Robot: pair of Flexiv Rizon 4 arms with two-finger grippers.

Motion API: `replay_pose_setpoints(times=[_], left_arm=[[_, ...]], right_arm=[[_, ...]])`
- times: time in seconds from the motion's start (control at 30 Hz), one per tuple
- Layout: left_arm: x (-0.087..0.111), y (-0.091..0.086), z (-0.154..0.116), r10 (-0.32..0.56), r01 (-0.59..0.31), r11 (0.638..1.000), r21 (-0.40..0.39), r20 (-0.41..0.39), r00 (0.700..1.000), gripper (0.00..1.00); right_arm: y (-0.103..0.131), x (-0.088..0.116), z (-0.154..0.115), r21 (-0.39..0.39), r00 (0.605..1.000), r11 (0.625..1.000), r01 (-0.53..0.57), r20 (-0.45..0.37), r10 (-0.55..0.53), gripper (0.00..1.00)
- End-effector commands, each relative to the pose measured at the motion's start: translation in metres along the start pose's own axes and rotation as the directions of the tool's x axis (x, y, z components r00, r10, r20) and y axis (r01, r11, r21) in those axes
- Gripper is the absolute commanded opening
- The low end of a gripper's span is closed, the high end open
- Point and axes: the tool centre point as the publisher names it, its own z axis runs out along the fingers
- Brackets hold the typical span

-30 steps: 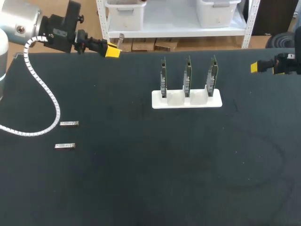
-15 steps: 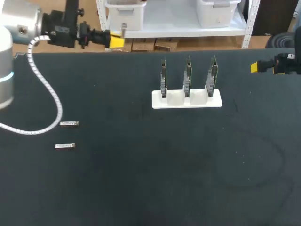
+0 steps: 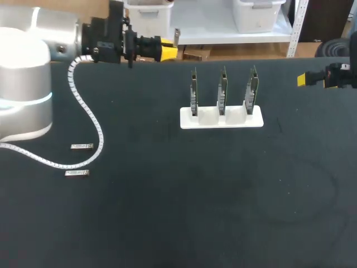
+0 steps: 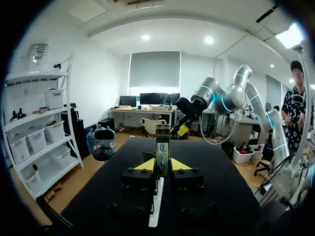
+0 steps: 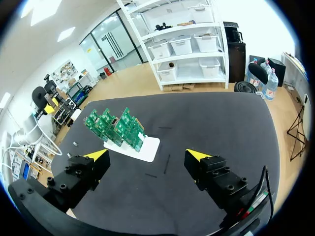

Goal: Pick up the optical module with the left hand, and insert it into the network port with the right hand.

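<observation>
**A:** From overhead, the left gripper (image 3: 169,53) sits over the far edge of the table (image 3: 184,212), left of centre. A small grey piece sticks up at its yellow tips, and from here I can't tell how firmly it is held.

**B:** The left wrist view answers that. The optical module (image 4: 162,142) stands upright between the two yellow tips, which pinch it from both sides. It is off the table, in that grip.

**A:** On the right, the overhead view shows one yellow tip of the right gripper (image 3: 304,80) plainly and the other partly hidden, at the table's far right edge. You can't read its spread from there.

**B:** Its own wrist view shows it plainly: the fingers are wide apart with nothing between them. The board stand lies ahead of it on the black surface.

**A:** That stand is a white holder (image 3: 257,120), a little right of centre toward the far side. Three green circuit boards stand upright in it, spaced apart: left (image 3: 193,92), middle (image 3: 222,89) and right (image 3: 252,89). Their ports are too small to make out.

**B:** The overhead view alone clearly shows two spare modules lying flat at the left. One is farther away (image 3: 82,147) and the other nearer (image 3: 76,173). They are in no holder, and the left arm's white coiled cable (image 3: 89,120) loops just beside them.

**A:** Both are well apart from the holder.
</observation>
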Motion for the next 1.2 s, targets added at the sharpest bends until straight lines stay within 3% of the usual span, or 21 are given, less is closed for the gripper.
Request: replay_pose_setpoints(times=[0.03,0.1,0.37,0.67,1.2], left_arm=[[0.005,0.010,0.018,-0.018,0.019,1.000,0.020,-0.030,0.999,0.00],[0.008,0.012,0.023,-0.032,0.032,0.999,0.001,-0.053,0.998,0.00],[0.010,0.026,0.037,-0.107,0.106,0.993,0.042,0.025,0.994,0.00],[0.022,0.034,0.051,-0.131,0.130,0.990,0.062,0.018,0.991,0.00],[0.035,0.044,0.048,-0.193,0.190,0.978,0.080,0.035,0.981,0.00]], right_arm=[[0.002,0.000,-0.001,0.010,1.000,1.000,-0.001,0.000,0.001,1.00],[0.002,0.000,-0.001,0.010,1.000,1.000,-0.001,0.000,0.001,1.00],[0.002,0.000,-0.001,0.010,1.000,1.000,-0.001,0.000,0.001,1.00],[0.002,0.000,-0.001,0.010,1.000,1.000,-0.001,0.000,0.001,1.00],[0.002,0.000,-0.001,0.010,1.000,1.000,-0.001,0.000,0.001,1.00]])
